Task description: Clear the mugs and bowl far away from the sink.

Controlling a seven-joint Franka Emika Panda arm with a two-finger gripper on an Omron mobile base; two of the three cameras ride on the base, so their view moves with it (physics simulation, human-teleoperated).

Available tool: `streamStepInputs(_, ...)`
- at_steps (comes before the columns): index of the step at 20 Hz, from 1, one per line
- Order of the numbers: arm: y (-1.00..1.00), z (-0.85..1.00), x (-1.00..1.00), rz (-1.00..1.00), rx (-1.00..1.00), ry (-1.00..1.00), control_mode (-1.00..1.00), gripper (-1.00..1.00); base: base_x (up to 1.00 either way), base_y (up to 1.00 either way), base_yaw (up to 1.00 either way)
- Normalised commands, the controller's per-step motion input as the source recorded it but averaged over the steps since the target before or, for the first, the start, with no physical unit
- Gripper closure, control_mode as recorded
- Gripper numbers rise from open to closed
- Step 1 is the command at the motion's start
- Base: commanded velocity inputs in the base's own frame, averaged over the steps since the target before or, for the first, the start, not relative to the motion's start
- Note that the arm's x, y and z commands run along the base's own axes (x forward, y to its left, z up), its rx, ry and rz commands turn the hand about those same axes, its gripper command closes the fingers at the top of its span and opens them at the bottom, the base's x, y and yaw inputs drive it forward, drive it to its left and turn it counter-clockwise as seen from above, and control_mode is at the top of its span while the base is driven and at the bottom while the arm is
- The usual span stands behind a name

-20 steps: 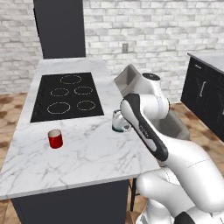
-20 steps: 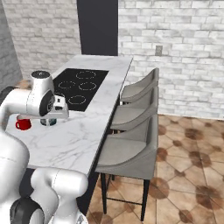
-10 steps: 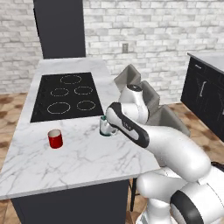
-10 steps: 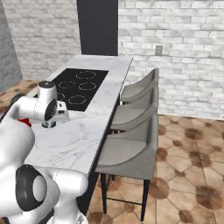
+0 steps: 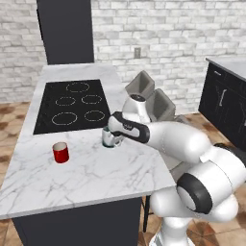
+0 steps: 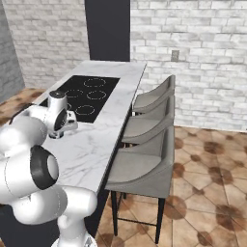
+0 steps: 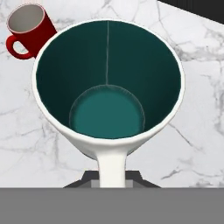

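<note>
**White mug gripped on the marble counter**

The red mug point(image 5: 60, 152) is standing at the left on the counter point(image 5: 96, 178). Right of it, near the stovetop point(image 5: 72, 104), the gripper point(image 5: 111, 139) is pinching the white mug point(image 5: 108, 139) by its handle point(image 7: 112, 166), jaws nearly closed.

Glossy red mug point(image 5: 60, 152), teal-lined white mug point(image 7: 108, 87) — veined, polished marble counter point(image 5: 96, 175).

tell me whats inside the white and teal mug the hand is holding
Nothing: the hand view looks straight into the white and teal mug and shows a bare teal floor and walls. The counter patch directly under it is covered.
</note>
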Motion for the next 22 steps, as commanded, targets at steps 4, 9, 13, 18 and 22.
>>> streamStepInputs(4,0.19,-0.13,0.32,0.01,-0.03,0.02,-1.0,1.0,0.0,0.0,0.0)
streamStepInputs(9,0.22,-0.21,0.31,0.0,-0.07,0.0,-1.0,1.0,0.0,0.0,0.0)
streamStepInputs(13,0.16,-0.29,0.31,0.0,-0.01,0.0,-1.0,1.0,0.0,0.0,0.0)
streamStepInputs(18,0.06,-0.34,0.27,0.02,0.0,0.0,-1.0,1.0,0.0,0.0,0.0)
streamStepInputs(22,0.02,-0.37,0.23,0.03,0.0,0.0,-1.0,1.0,0.0,0.0,0.0)
